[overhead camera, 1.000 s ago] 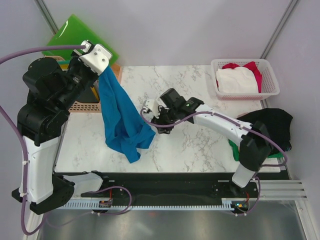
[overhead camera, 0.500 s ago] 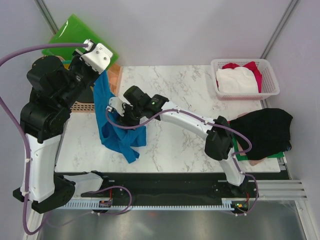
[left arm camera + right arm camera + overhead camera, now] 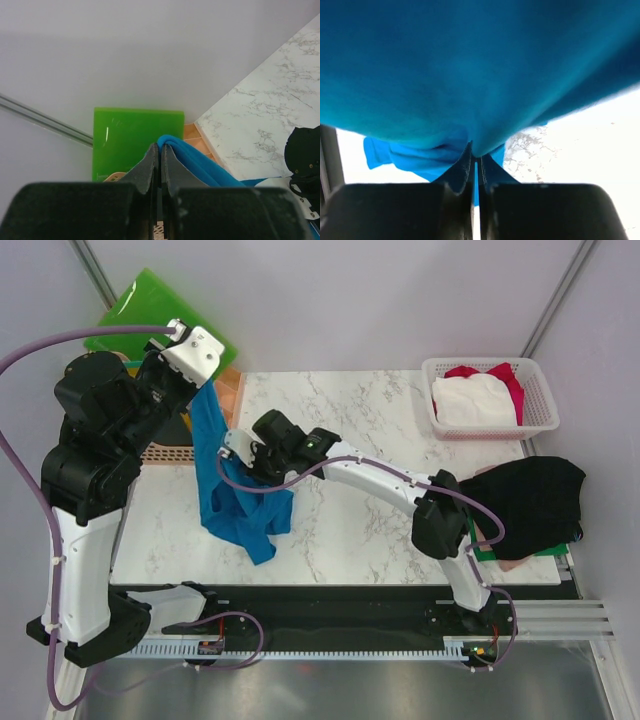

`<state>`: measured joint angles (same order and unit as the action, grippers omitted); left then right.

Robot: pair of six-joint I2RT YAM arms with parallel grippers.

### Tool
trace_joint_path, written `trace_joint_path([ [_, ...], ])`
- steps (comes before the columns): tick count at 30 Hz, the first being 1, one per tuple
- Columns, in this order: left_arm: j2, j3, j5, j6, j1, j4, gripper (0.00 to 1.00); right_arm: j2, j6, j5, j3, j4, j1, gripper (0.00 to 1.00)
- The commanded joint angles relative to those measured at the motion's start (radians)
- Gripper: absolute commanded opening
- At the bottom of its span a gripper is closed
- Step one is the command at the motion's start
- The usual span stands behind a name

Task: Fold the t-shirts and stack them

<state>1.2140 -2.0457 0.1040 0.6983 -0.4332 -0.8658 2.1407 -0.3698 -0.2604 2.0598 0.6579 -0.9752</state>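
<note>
Above the left side of the marble table (image 3: 380, 530), seen from overhead, the left gripper (image 3: 206, 382) is clamped on the top edge of the blue t-shirt (image 3: 238, 508), which hangs down onto it, and the right gripper (image 3: 238, 460) meets its middle. At the left wrist, closed fingers (image 3: 147, 170) pinch a blue fold at their tips. At the right wrist, closed fingers (image 3: 462, 172) nip a tuck of the cloth above them.

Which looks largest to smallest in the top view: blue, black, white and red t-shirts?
1. The blue t-shirt and black t-shirt, about alike; the blue one hangs raised, nearer the camera, so unranked.
2. The white t-shirt.
3. The red t-shirt, mostly covered.
</note>
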Motion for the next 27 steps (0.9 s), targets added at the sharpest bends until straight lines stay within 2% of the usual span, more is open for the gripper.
trace_joint_path([
  [1,-0.019,-0.018,0.010,0.038,0.005,0.057,0.02,-0.031,0.003,-0.004,-0.136,-0.006,-0.008,0.00],
  [4,-0.025,-0.008,0.008,0.035,0.005,0.059,0.02,-0.105,0.000,0.041,-0.285,-0.066,-0.005,0.00],
  [8,-0.028,0.010,-0.003,0.024,0.007,0.060,0.02,-0.151,0.020,0.066,-0.311,-0.116,0.029,0.02],
  [9,-0.028,0.015,-0.004,0.021,0.007,0.060,0.02,-0.151,0.020,0.067,-0.281,-0.110,0.035,0.14],
  [11,-0.030,0.022,-0.006,0.020,0.008,0.060,0.02,-0.154,0.025,0.085,-0.257,-0.107,0.059,0.30],
  [12,-0.040,0.034,-0.007,0.020,0.010,0.060,0.02,-0.157,0.028,0.082,-0.247,-0.106,0.070,0.43],
  [13,-0.047,0.041,-0.007,0.020,0.013,0.062,0.02,-0.165,0.031,0.073,-0.245,-0.106,0.081,0.45],
  [15,-0.065,0.058,-0.004,0.021,0.017,0.062,0.02,-0.169,0.034,0.053,-0.247,-0.106,0.101,0.44],
  [16,-0.068,0.059,-0.003,0.024,0.024,0.063,0.02,-0.173,0.034,0.058,-0.248,-0.107,0.108,0.40],
  [17,-0.073,0.065,-0.001,0.026,0.025,0.063,0.02,-0.174,0.034,0.062,-0.253,-0.106,0.109,0.30],
  [19,-0.077,0.068,0.002,0.030,0.027,0.067,0.02,-0.188,0.031,0.059,-0.279,-0.107,0.113,0.23],
  [24,-0.068,0.059,-0.001,0.032,0.030,0.074,0.02,-0.241,0.031,0.023,-0.421,-0.150,0.113,0.21],
  [27,-0.062,0.065,-0.012,0.020,0.030,0.074,0.02,-0.278,0.045,0.003,-0.446,-0.187,0.110,0.19],
])
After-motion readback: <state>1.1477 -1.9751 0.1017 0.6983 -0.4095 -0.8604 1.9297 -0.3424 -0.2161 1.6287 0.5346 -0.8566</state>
